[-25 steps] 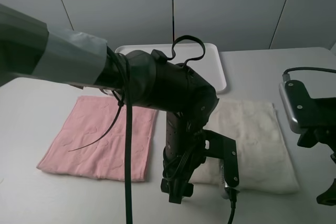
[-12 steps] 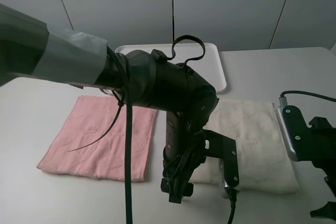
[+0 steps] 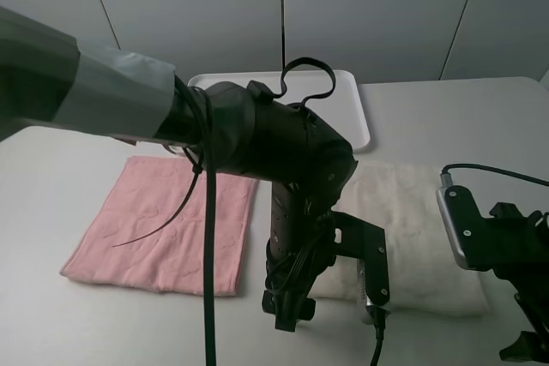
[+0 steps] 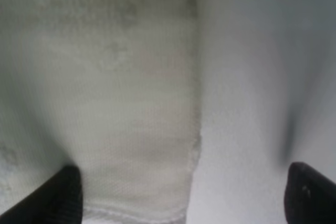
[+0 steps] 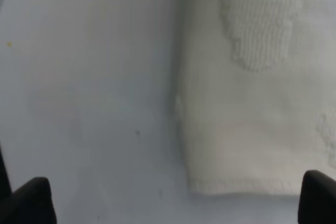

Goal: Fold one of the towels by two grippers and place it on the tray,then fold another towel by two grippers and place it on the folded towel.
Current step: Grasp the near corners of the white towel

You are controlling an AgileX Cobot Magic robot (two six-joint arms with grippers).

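Observation:
The cream-white towel (image 3: 412, 212) lies flat on the table to the right of the pale pink towel (image 3: 163, 229). Behind them sits the white tray (image 3: 347, 105), with nothing visible on it. My left gripper (image 3: 287, 313) hangs low over the cream towel's near left corner. In the left wrist view that gripper (image 4: 184, 198) is open, with the towel (image 4: 131, 103) edge between its fingertips (image 4: 63, 192). My right gripper (image 3: 525, 342) hovers at the near right corner. It is open (image 5: 173, 203) in the right wrist view, straddling the towel (image 5: 252, 103) corner.
The bulky left arm (image 3: 249, 139) with its trailing cables crosses above the pink towel's right edge and hides part of the tray. Bare white table (image 3: 463, 117) surrounds both towels. Grey wall panels stand behind the table.
My right arm has moved left and toward the table's near edge, closing on the cream towel's near right corner. The left arm and both towels have stayed put.

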